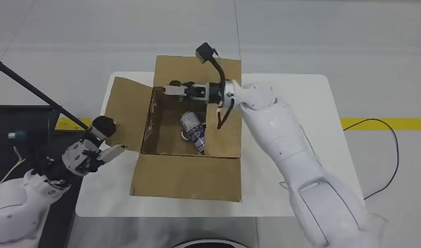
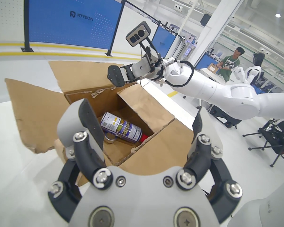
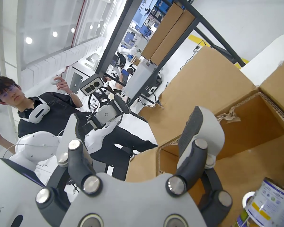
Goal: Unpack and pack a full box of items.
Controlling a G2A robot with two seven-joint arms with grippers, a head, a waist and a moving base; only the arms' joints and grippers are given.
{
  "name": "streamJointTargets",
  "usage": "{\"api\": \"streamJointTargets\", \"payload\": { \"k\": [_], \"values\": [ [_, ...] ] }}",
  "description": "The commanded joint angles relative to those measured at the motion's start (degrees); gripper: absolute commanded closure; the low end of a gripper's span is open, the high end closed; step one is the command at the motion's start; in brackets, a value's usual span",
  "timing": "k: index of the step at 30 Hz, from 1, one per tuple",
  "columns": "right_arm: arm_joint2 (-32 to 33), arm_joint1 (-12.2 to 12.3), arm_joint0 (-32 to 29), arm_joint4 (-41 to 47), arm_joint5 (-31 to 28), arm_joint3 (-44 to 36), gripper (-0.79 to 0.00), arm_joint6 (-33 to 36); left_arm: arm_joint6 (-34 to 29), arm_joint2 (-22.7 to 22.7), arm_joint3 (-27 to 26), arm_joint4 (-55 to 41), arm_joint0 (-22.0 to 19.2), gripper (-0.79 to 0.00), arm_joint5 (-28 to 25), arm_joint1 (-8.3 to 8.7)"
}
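Left tool (image 1: 107,146): lower left of the top view, at the left edge of the bench (image 1: 289,103), near the box's left flap but not touching it; fingers spread wide, released, nothing between them. In the left wrist view this tool (image 2: 142,111) points at the open box from outside. Box (image 1: 184,179): brown cardboard, centre of the top view, standing on the white bench with three of its four flaps folded outward and the edges of its opening torn; in the left wrist view the box (image 2: 156,152) shows its inside. Can (image 1: 194,131): the task's thing, lying on its side on the box floor, near the middle; in the left wrist view the can (image 2: 122,127) has a blue and white label and a red end, and in the right wrist view the can (image 3: 265,204) sits at the lower right corner. Right tool (image 1: 170,89): upper middle of the top view, over the box's upper left inner corner, above the rim; released, holding nothing. Seen from the left wrist the right tool (image 2: 117,76) hangs above the far wall; its own view shows the right tool (image 3: 136,116) with fingers apart.
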Motion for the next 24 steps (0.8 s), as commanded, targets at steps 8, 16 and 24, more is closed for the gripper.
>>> {"api": "streamJointTargets", "payload": {
  "k": [8,16,24],
  "values": [
    [17.5,7.7,-28.6,-10.4,17.7,-47.4,-0.785,3.6,-8.4,11.4,-0.6,-4.4,-10.0,-0.785,4.4,0.66],
    [25.4,10.0,-38.7,-10.9,20.5,-58.7,-0.785,3.0,-12.4,24.9,1.2,-3.0,-19.3,-0.785,10.5,0.23],
    [28.1,10.9,-41.2,-11.4,21.7,-59.5,-0.785,1.5,-14.8,30.5,2.3,-2.5,-24.0,-0.785,12.9,-0.15]
  ]
}}
